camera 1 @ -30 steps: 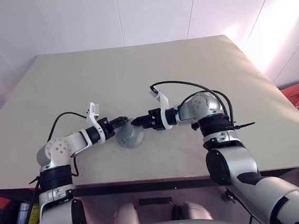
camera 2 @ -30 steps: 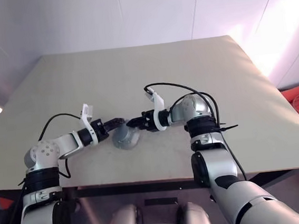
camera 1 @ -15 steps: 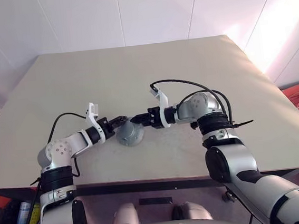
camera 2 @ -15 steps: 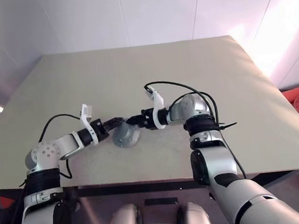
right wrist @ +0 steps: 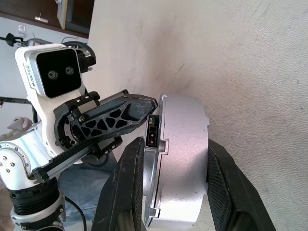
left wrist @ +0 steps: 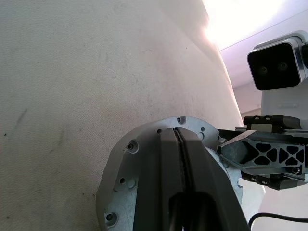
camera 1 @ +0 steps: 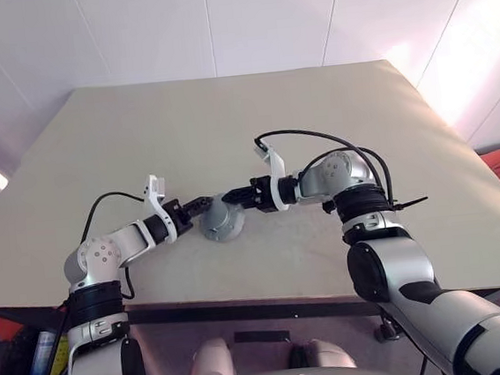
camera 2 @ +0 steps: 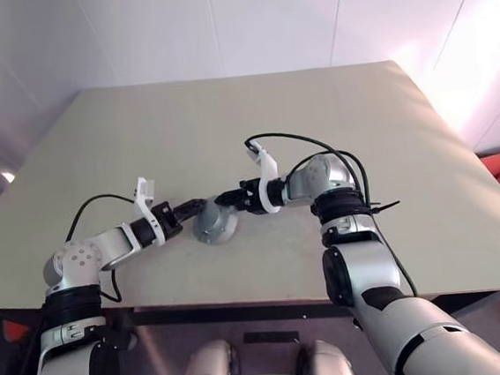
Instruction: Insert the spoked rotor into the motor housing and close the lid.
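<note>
We have the motor housing (right wrist: 180, 163) up off the table (camera 1: 314, 119), held between our two hands near the table's front edge, roughly in the middle. Our right hand (right wrist: 175, 187) grips it across its thickness: one finger lies on the flat face with the flange, the other on the opposite face, the jaws partly open around the case. Our left hand (left wrist: 179, 168) comes in from the other side with its fingers pressed fully together, their tips resting against the screw-holed flange of the housing; we judge it is bracing or pushing rather than pinching anything.

From these pictures the housing looks closed up, with the lid (left wrist: 144, 159) flat against the case, so we cannot see the spoked rotor and cannot tell whether it is already inside.

To do this step well, we keep the right grip square across the two faces so the case does not twist, and we press with the left fingertips straight along the axis, near the rim, so the lid seats evenly all round. We should ease off only once the seam is tight, and set the piece down flat on the table.

We see no brand, label or readable writing on the housing or the table.
</note>
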Available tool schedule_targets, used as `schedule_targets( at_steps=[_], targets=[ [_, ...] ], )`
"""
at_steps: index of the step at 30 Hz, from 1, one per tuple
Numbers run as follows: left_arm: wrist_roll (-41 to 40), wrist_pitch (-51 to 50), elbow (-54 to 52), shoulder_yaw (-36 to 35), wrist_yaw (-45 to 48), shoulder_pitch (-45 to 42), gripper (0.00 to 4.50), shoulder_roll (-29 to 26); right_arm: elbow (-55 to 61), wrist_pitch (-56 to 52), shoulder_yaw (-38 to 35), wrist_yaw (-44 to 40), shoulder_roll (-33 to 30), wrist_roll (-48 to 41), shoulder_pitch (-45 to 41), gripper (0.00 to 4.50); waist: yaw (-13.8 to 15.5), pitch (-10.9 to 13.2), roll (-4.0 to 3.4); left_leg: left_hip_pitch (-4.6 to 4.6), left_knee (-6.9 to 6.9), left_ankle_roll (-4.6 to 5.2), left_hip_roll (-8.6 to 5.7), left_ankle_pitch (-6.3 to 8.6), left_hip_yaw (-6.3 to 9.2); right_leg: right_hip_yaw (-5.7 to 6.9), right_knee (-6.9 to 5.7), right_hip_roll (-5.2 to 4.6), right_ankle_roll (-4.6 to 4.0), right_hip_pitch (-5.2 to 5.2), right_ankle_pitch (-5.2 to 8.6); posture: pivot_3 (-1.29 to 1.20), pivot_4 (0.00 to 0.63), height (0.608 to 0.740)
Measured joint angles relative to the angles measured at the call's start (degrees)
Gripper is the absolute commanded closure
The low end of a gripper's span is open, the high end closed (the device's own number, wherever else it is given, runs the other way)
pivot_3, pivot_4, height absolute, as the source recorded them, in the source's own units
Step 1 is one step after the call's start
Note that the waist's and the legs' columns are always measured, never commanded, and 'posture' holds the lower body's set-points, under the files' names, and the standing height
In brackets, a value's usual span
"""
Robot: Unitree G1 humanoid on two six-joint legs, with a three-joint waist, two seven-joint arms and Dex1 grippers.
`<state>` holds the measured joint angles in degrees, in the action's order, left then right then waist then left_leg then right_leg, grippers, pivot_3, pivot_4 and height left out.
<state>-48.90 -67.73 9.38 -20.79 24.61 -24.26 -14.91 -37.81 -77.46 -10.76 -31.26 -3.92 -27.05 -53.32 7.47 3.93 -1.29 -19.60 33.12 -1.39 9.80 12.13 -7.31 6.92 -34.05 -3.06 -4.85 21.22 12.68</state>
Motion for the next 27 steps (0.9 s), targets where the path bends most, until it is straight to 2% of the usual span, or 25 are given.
schedule_targets(
  at_steps=[6,10,16,19,27],
  targets=[
    [-0.30,0.00,-0.11,-0.02,-0.02,0.03,4.50,0.05,-2.33,0.54,-2.24,1.57,0.23,-0.45,-0.47,2.85,0.12,0.00,0.00,0.02,0.03,-0.02,0.00,-0.01,0.00,0.00,-0.06,-0.01,0.01,0.00,0.01,0.00,0.000,0.740],
    [-0.57,0.02,-0.60,-0.21,-0.17,0.30,4.50,0.16,-5.49,1.91,-5.32,6.03,0.40,-0.01,-1.04,2.85,0.03,0.00,0.02,-0.07,0.09,-0.03,-0.01,-0.02,-0.02,-0.01,-0.23,-0.04,-0.02,0.15,0.01,0.00,0.000,0.740],
    [-1.48,0.03,-1.21,-0.32,-1.01,0.78,4.50,0.71,-6.12,2.30,-5.81,7.38,0.88,-0.03,-1.54,2.85,-0.02,0.00,0.02,-0.08,0.10,-0.06,0.00,-0.03,-0.01,-0.01,-0.50,-0.03,-0.18,0.30,0.12,0.00,0.000,0.740],
    [-1.65,0.07,-1.25,-0.80,-1.43,1.01,4.50,0.71,-6.14,2.48,-6.09,7.36,0.89,-0.42,-1.57,3.29,-0.02,0.00,0.02,-0.06,0.11,-0.08,0.00,-0.05,-0.01,-0.01,-0.53,-0.04,0.09,0.30,0.28,0.00,0.000,0.740],
    [-1.86,0.32,-1.27,-1.49,-1.77,1.26,4.50,0.71,-7.15,2.62,-7.61,8.58,1.28,-0.98,-2.23,3.32,-0.08,0.00,0.02,-0.05,0.15,-0.13,0.02,-0.08,-0.01,-0.01,-0.62,-0.03,0.16,0.31,0.33,0.00,0.000,0.740]
  ],
)
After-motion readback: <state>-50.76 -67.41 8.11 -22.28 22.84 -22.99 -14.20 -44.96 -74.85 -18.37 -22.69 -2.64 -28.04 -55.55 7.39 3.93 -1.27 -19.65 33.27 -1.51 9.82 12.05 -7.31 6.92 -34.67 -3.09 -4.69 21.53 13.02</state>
